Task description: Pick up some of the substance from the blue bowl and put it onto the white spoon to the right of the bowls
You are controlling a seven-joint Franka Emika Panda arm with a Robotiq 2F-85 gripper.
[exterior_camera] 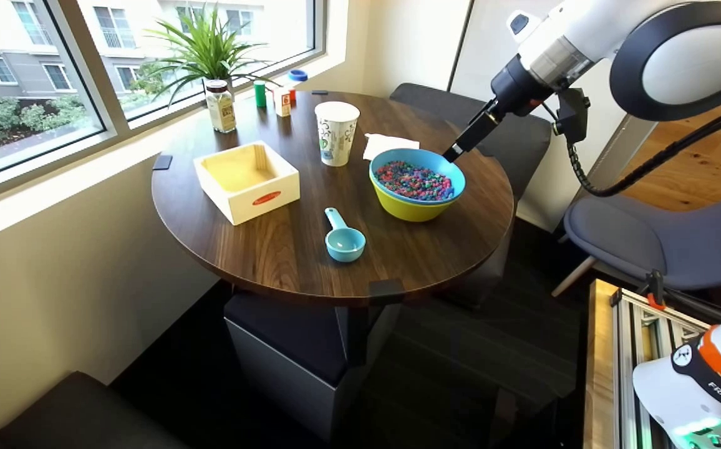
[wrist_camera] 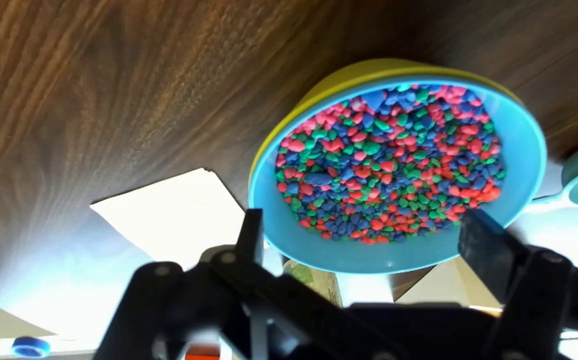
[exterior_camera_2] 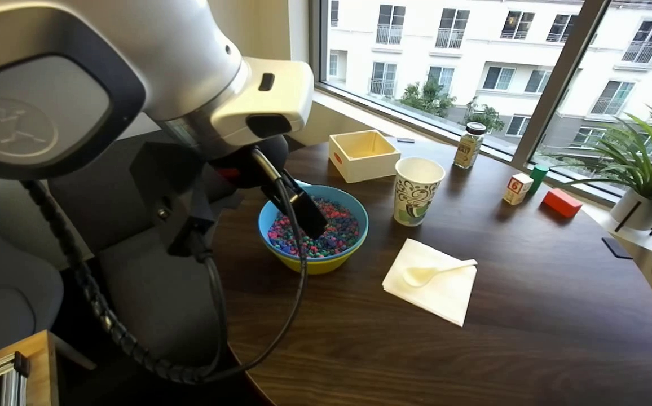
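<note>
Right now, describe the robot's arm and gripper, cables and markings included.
The arm is white and rounded, with a dark-rimmed oval cover; lower down come an orange band and a black band lettered FRANKA. A silvery collar leads to the mostly black gripper with blocky fingers. A ridged black hose and thinner cable run alongside.

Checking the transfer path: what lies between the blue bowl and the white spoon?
In an exterior view, only a strip of tabletop beside the blue bowl, then the margin of the napkin on which the white spoon lies.
</note>
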